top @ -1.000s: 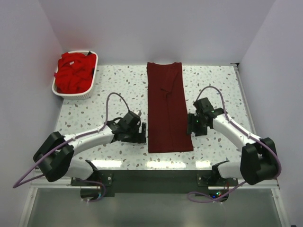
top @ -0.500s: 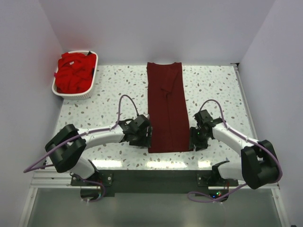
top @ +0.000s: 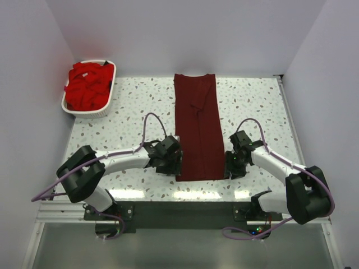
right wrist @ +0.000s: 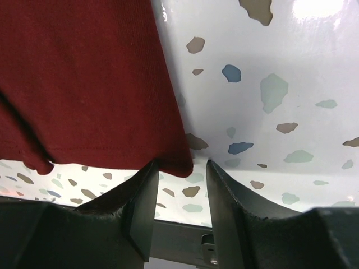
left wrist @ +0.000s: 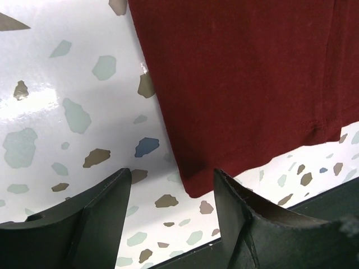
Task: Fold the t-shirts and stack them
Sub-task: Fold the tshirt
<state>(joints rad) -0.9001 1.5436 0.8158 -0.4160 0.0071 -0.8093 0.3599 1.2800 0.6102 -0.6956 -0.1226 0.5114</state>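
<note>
A dark maroon t-shirt [top: 196, 129] lies flat as a long narrow strip down the middle of the table. My left gripper [top: 176, 163] is low at its near-left corner. In the left wrist view that corner of the shirt [left wrist: 193, 188] pokes in between the spread fingers [left wrist: 106, 207] of the left gripper [left wrist: 171, 171], which is open. My right gripper [top: 228, 165] is at the near-right corner. There the shirt's corner [right wrist: 176, 165] lies between the jaws of the right gripper [right wrist: 180, 162], which is open and narrower. Bright red t-shirts [top: 87, 85] are piled in the basket.
The white slotted basket [top: 106, 111] stands at the far left corner of the speckled table [top: 252, 101]. The table's near edge [right wrist: 185, 235] runs just below both grippers. White walls close in the back and both sides.
Both grippers have come down to the maroon shirt's near corners, the left moving right and the right moving nearer. Both pairs of jaws have narrowed.
</note>
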